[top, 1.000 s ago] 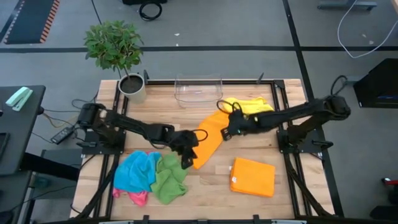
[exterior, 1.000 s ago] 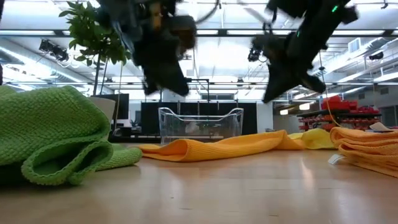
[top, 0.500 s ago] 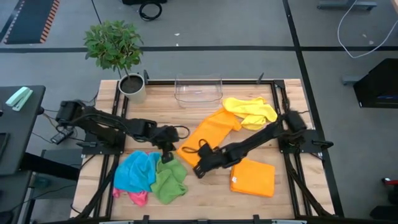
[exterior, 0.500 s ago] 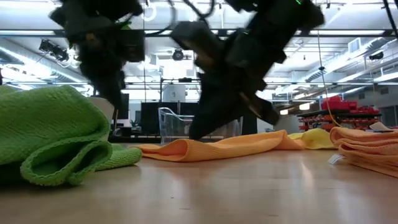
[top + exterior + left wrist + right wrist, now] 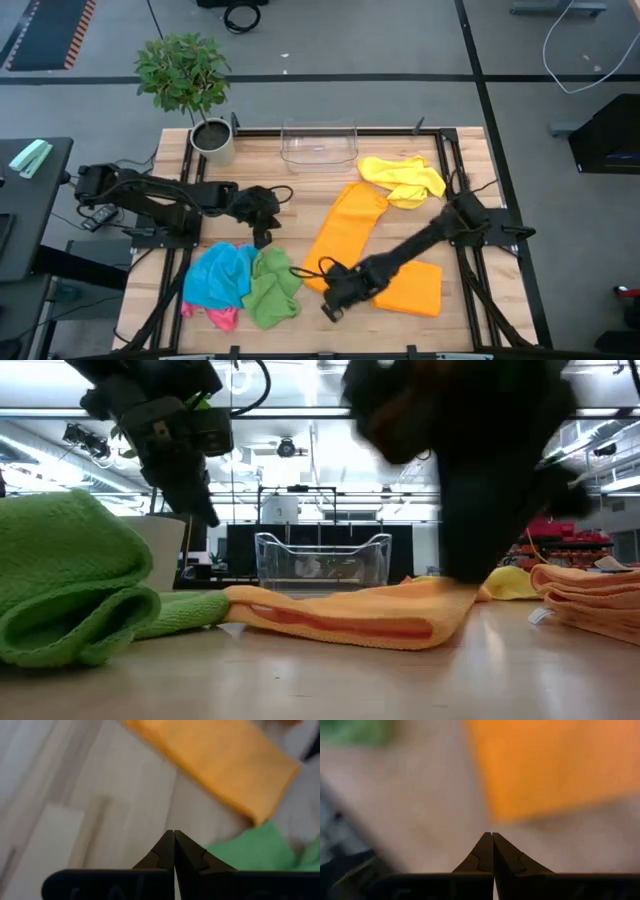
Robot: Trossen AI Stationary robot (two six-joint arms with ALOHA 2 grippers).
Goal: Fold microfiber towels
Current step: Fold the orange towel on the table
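Orange towel (image 5: 345,232), folded lengthwise into a strip, lying mid-table; folded orange square (image 5: 412,287) at five o'clock of it, yellow towel (image 5: 402,178) at one o'clock, blue (image 5: 218,277), green (image 5: 272,288) and pink (image 5: 222,318) cloths heaped at eight o'clock. Right gripper (image 5: 330,308) closed, empty, at the strip's near end; left gripper (image 5: 262,237) closed, empty, at nine o'clock. Advisable next: pinch both near corners, fold away evenly, align edges. No legible writing.
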